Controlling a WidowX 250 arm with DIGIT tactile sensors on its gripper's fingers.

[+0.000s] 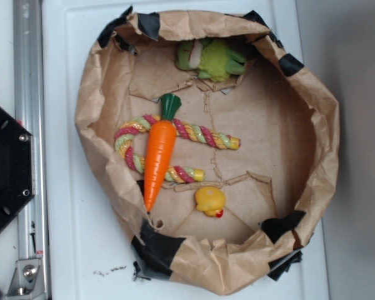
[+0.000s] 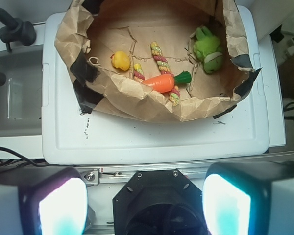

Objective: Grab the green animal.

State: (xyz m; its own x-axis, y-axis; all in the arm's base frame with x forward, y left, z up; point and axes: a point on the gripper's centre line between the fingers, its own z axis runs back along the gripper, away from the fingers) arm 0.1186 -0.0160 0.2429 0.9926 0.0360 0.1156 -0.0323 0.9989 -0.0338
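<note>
The green animal (image 1: 211,58) is a lime-green plush with a white-and-pink patch. It lies at the far rim inside the brown paper bag bowl (image 1: 312,112). In the wrist view it (image 2: 208,48) sits at the upper right inside the bag (image 2: 137,105). My gripper (image 2: 144,203) is open and empty, its two pads (image 2: 62,208) wide apart at the bottom of the wrist view, high above the robot base and well back from the bag. The gripper does not show in the exterior view.
Inside the bag lie an orange carrot (image 1: 159,156) over a coloured rope toy (image 1: 194,134) and a yellow duck (image 1: 210,200). The bag stands on a white lid (image 1: 69,206). The black robot base (image 1: 6,169) and a metal rail (image 1: 26,75) are at the left.
</note>
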